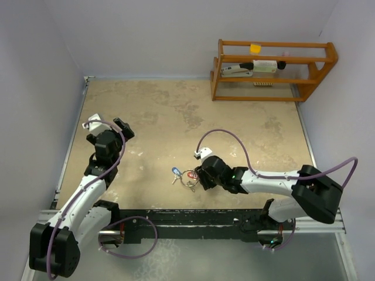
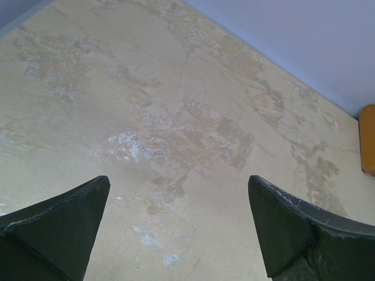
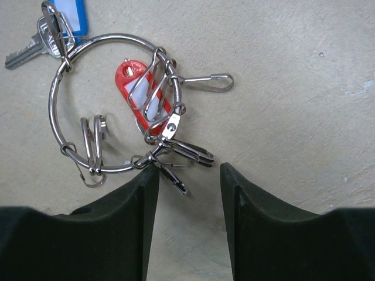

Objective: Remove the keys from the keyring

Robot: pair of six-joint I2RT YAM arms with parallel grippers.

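Note:
The silver keyring (image 3: 55, 105) lies flat on the beige table, also seen in the top view (image 1: 188, 177). On it hang a red tag (image 3: 137, 93), a blue tag (image 3: 73, 17) with a silver key (image 3: 26, 51), and several silver snap clips (image 3: 187, 153). My right gripper (image 3: 188, 175) is open just right of the ring; its left fingertip (image 3: 146, 181) touches the ring's near edge and a clip lies between the fingers. My left gripper (image 2: 179, 202) is open and empty over bare table, far left of the ring (image 1: 120, 130).
A wooden rack (image 1: 272, 70) with a bottle and small items stands at the back right. Walls close in the table on the left, back and right. A black rail (image 1: 193, 219) runs along the near edge.

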